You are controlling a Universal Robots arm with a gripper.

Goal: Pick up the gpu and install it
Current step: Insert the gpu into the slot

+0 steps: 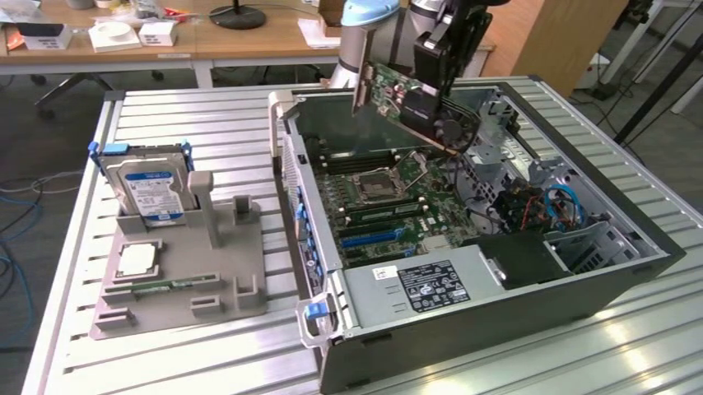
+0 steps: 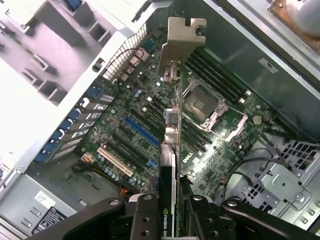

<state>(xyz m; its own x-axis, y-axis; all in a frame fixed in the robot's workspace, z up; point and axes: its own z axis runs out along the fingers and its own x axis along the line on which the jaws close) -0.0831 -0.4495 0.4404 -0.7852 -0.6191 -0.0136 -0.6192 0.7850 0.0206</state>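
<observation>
Pickup done: gripper (image 1: 443, 111) clamps the gpu (image 1: 387, 89), which hangs tilted over the motherboard (image 1: 384, 193) of the open case (image 1: 495, 317); installation remains, gpu not yet seated.

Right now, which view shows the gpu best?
The exterior view: the gpu shows its broad face, tilted above the open case, clamped in the gripper. The wrist view shows it edge-on over the motherboard.
</observation>
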